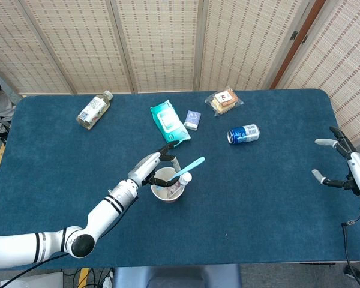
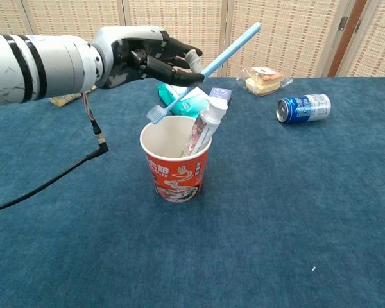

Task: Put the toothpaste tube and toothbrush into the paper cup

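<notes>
The toothbrush (image 2: 202,71) is pinched near mid-handle in the fingers of the left hand (image 2: 151,58), which is closed on it just up and to the left of the cup (image 2: 175,158). The brush's long axis is seen tilted: in the chest view the bristle head is lowest, poised just over the cup's left rim, while the free handle end rises up and to the right, past the tube (image 2: 205,125). In the head view the same slant is shown, with the head over the cup's mouth and the handle pointing away to the right beyond the rim. The tube is already stood in the cup, leaning on the right side of the rim with its white cap uppermost, so the open space is left on the side where the bristles hang. The coming move is judged to turn on this: the handle would need to be steepened and the head lowered into that free left part before release, lest the tube be knocked. The right hand (image 1: 347,171) is held well apart at the table's far right edge, fingers spread, with nothing in it.
</notes>
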`<state>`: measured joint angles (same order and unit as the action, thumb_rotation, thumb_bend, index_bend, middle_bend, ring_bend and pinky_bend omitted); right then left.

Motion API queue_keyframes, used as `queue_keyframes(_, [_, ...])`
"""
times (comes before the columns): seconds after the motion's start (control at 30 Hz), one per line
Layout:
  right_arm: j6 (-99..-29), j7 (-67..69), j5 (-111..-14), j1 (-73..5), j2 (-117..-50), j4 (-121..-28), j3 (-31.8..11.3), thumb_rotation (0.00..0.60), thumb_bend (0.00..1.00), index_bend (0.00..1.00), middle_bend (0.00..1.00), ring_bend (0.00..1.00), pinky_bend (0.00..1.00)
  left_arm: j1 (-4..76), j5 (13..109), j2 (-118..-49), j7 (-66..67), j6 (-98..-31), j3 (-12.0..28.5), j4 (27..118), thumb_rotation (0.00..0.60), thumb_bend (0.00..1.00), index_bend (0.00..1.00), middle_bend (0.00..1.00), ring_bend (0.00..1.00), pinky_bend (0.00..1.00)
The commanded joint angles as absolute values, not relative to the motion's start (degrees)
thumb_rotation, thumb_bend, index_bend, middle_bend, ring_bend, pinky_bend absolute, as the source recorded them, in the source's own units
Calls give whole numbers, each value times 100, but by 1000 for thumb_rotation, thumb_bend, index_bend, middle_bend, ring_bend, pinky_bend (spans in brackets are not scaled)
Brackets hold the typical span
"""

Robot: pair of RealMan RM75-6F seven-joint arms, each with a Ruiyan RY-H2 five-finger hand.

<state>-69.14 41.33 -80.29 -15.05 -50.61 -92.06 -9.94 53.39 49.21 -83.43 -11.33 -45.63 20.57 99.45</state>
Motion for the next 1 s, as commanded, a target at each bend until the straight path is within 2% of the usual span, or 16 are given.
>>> queue_keyframes(0.03, [-6905, 4161, -8030, -1497, -5079, -9176, -979, 600, 184, 285, 25, 0, 115, 5325, 5025, -8500, -1233, -4583, 2045, 9789, 600, 416, 739, 0, 0, 0])
queue_keyframes(1.0, [-6823, 4274, -8034, -1473, -5223, -8960, -889, 600, 184, 285, 26, 0, 115, 5116, 5680, -9265, -2218, -4325, 2079, 8886, 600, 425, 742, 0, 0, 0])
